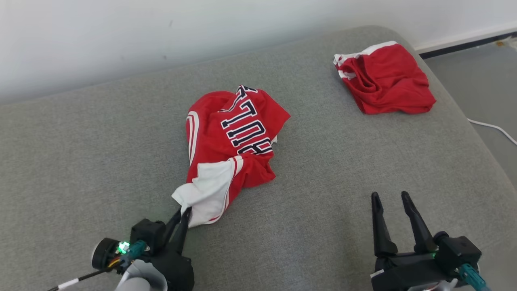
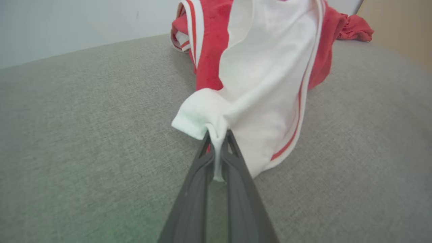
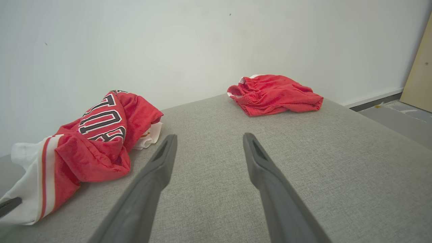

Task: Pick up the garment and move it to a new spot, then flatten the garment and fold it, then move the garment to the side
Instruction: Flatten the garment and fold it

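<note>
My left gripper (image 1: 182, 212), lower left, pinches a white corner of the jersey (image 1: 232, 133). Lower right, my right gripper (image 1: 391, 197), fingers spread, above the cushion (image 1: 80, 161). Shorts (image 1: 387, 81) upper right.

The left tool (image 1: 183, 211) and right tool (image 1: 391, 197) are matt black. Each has two long fingers (image 1: 418, 228) tapering to blunt points. Close up they look dark grey, with a shallow triangular recess (image 3: 258, 150) near each tip. Each tool has a boxy black body (image 1: 460, 248) with a teal connector (image 1: 470, 277). By the left tool are a green light (image 1: 123, 246), a round black-and-white housing (image 1: 103, 254), orange wires (image 1: 114, 262) and a thin black cable (image 1: 93, 275) with a white band. The forearm (image 1: 141, 279) is pale grey.
</note>
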### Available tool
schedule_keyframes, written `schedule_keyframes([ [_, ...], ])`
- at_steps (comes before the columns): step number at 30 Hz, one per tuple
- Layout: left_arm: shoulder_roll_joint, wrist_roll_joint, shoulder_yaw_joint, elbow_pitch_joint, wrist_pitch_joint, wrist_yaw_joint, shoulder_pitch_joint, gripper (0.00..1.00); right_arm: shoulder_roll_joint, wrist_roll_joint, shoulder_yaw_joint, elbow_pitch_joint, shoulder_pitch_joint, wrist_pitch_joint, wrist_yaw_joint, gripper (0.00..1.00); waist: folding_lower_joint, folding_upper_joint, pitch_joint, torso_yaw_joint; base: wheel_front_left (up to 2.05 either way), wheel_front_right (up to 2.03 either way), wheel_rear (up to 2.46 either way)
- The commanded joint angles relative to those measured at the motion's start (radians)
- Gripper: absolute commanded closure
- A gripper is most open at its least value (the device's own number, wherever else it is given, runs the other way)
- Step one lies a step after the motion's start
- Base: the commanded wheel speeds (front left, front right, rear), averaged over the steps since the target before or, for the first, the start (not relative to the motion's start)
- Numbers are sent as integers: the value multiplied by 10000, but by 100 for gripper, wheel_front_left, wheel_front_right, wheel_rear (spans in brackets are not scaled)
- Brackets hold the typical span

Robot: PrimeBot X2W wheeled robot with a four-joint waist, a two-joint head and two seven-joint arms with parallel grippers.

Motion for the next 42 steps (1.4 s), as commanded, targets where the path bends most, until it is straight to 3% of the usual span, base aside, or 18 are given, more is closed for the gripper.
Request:
schedule_keyframes([
  [1, 53, -111, 168, -175, -62, 40, -100, 100, 31, -52, -90, -40, 152, 3, -28, 0, -1, -1, -211, 167, 0, 0, 0],
  [14, 1300, 727, 1805, -3305, -53, 685, 857, 100, 31, 117, 6, -1, 590, 3, -28, 0, -1, -1, -1173, 1899, 0, 0, 0],
  [22, 1915, 740, 2380, -4550, -56, 1152, 2234, 100, 31, 187, 45, 31, 704, 5, -28, 0, -1, -1, -1324, 2424, 0, 0, 0],
  [27, 1748, 457, 2601, -5019, -55, 1483, 3615, 100, 31, 221, 2, 59, 793, 5, -28, 0, -1, -1, -1304, 2664, 0, 0, 0],
  [32, 1249, 146, 2479, -4786, -56, 1429, 4537, 100, 31, 203, -26, 87, 740, 3, -28, 0, -1, -1, -1307, 2833, 0, 0, 0],
  [33, 1161, 133, 2436, -4674, -55, 1416, 4639, 88, 30, 193, -22, 90, 733, 5, -28, 0, -1, -1, -1319, 2862, 0, 0, 0],
  [34, 1092, 132, 2447, -4609, -56, 1419, 4681, 13, 31, 183, -20, 93, 741, 3, -28, 0, -1, -1, -1333, 2892, 0, 0, 0],
  [35, 1007, 119, 2467, -4556, -55, 1439, 4709, 0, 31, 172, -37, 91, 760, 5, -28, 0, -1, -1, -1353, 2928, 0, 0, 0],
  [42, 995, 326, 3177, -5344, -57, 1550, 4648, 0, 31, 136, -84, 84, 879, 5, -28, 0, -1, -1, -1424, 3153, 0, 0, 0],
])
